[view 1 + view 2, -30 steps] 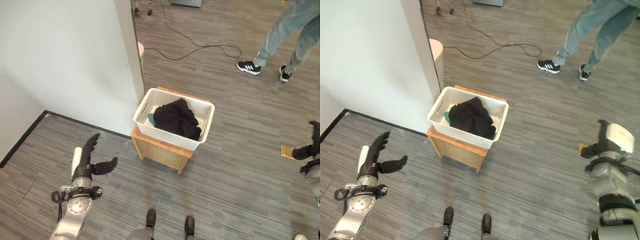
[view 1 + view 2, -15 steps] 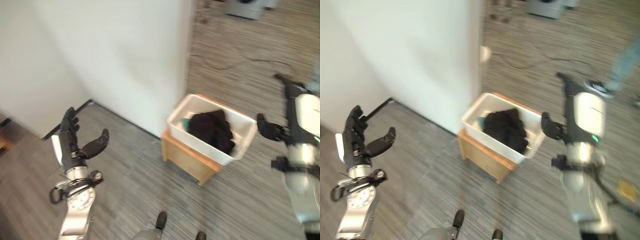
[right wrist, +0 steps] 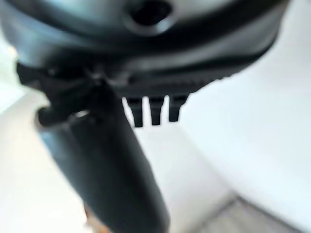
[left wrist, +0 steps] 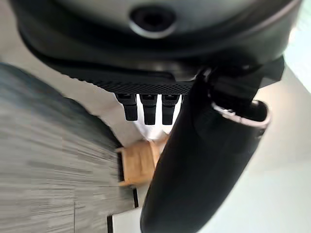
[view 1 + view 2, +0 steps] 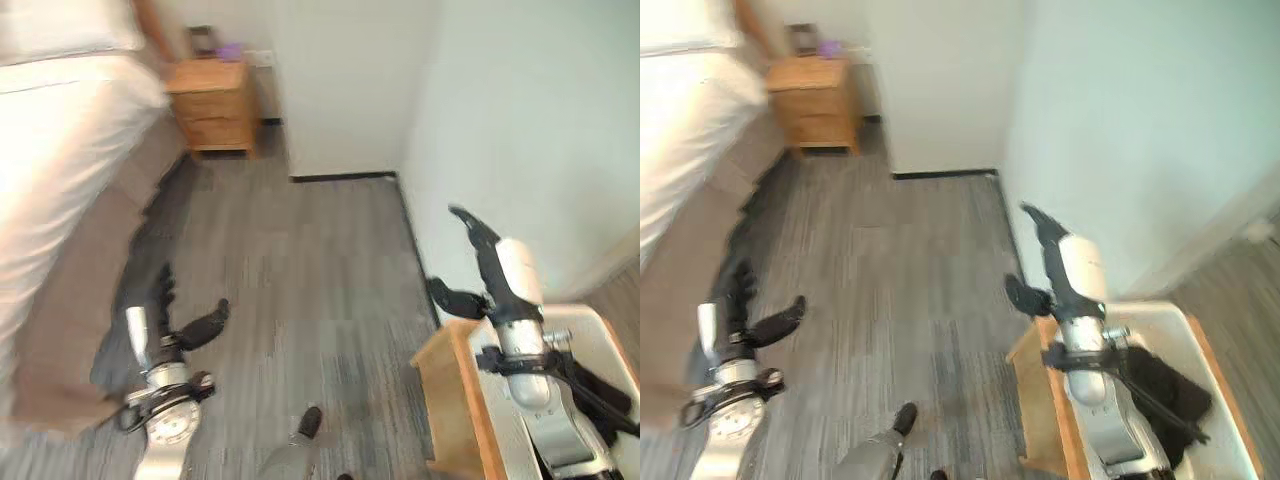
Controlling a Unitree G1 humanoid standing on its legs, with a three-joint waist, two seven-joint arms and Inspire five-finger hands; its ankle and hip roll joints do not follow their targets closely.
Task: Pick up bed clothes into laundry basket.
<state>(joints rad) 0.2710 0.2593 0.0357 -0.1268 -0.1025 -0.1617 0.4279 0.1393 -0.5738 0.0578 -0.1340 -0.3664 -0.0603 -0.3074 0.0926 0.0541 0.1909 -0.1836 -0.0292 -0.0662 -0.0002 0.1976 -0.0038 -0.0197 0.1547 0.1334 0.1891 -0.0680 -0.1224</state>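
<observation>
The view had swung away from the laundry basket (image 5: 1200, 400), now at the lower right with dark clothes (image 5: 1165, 385) inside, toward the bed (image 5: 60, 250). Both the left robot hand (image 5: 165, 320) and right robot hand (image 5: 480, 270) were open and empty, so the next pickup looked likely to begin.
</observation>
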